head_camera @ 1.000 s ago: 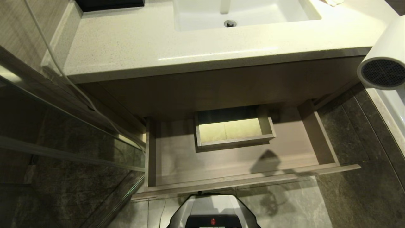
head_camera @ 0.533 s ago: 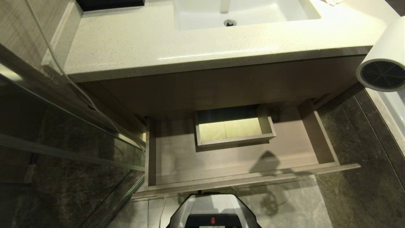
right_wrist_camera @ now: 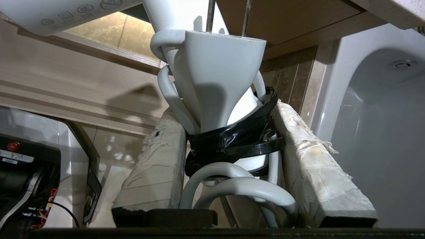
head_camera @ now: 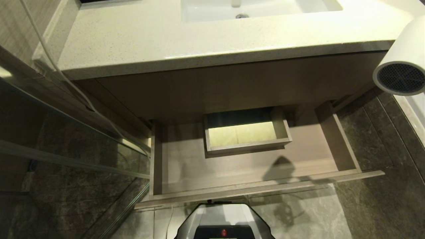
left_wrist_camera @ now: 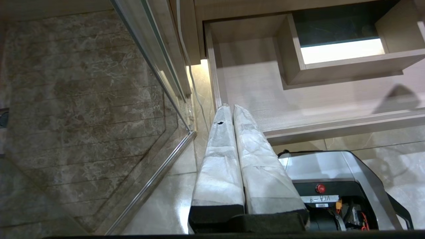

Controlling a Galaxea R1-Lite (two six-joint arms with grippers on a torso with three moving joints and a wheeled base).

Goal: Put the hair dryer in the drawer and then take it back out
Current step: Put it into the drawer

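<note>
The right pincer (right_wrist_camera: 229,146) clamps the hair dryer (head_camera: 400,63) beside the counter (head_camera: 199,43), above the open drawer (head_camera: 252,172); the left pincer (left_wrist_camera: 232,113) hangs closed.

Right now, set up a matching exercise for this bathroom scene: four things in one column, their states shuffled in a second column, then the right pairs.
Things:
1. hair dryer
2. drawer
3. left gripper
4. sink

States:
A. pulled out, nothing lying on its floor
B. fingers pressed together, holding nothing
C. held in the air by the right gripper, grille facing the head camera
D. set into the pale countertop, drain showing

Pairs: 1-C, 2-A, 3-B, 4-D
</note>
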